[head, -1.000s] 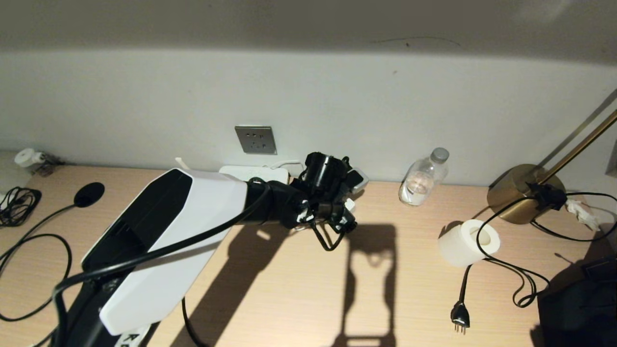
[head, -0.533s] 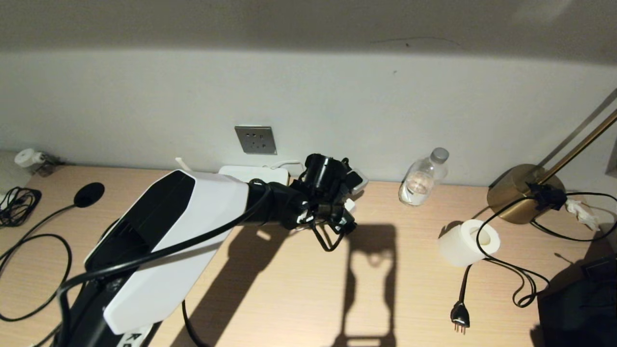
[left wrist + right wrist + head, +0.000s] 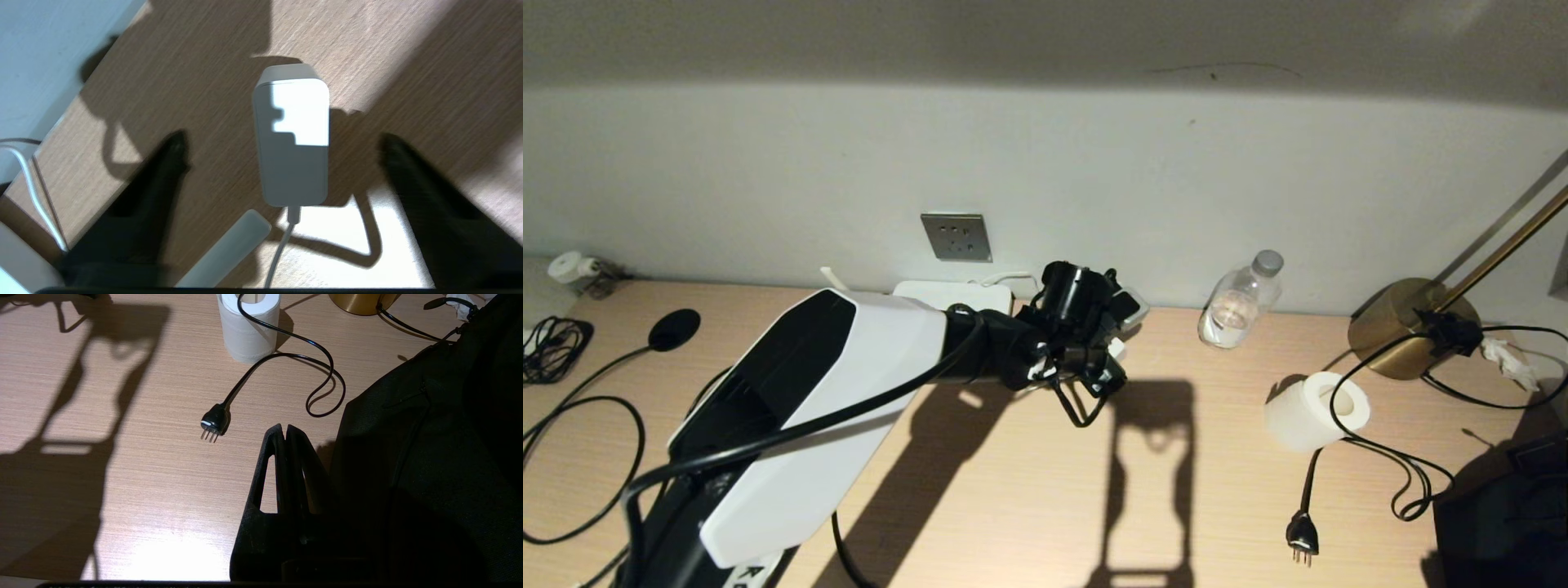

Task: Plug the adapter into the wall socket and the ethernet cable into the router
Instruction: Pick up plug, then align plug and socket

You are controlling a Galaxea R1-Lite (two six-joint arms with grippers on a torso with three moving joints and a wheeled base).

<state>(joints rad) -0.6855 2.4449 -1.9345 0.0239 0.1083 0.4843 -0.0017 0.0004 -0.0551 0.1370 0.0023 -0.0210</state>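
Left end effector (image 3: 282,147) of mine hangs over the adapter (image 3: 292,139), its two dark fingers (image 3: 163,171) spread wide to either side of the white block with bare wood showing between each finger and the block, so nothing is grasped. That adapter lies flat on the counter (image 3: 408,61), its thin white cord (image 3: 282,245) running off toward the lower edge of the left wrist view. One white antenna tip (image 3: 233,249) lies just beside the cord.

From the head camera my left end effector (image 3: 1107,359) sits at centre frame, close to the wall, with the router (image 3: 952,292) behind my forearm and the wall socket (image 3: 956,237) above it on the wall, its holes unoccupied. I cannot pick out the ethernet cable with any certainty among the black cords at the left edge.

My right end effector (image 3: 286,433) is parked low over the counter, its fingers pressed together and holding nothing. Near it lie a black three-pin plug (image 3: 214,421), a paper roll (image 3: 249,326) in the upper middle of the right wrist view, and a dark bag (image 3: 429,457) filling that view's right side. A water bottle (image 3: 1241,300) and a brass lamp base (image 3: 1409,327) stand at the right of the head view.
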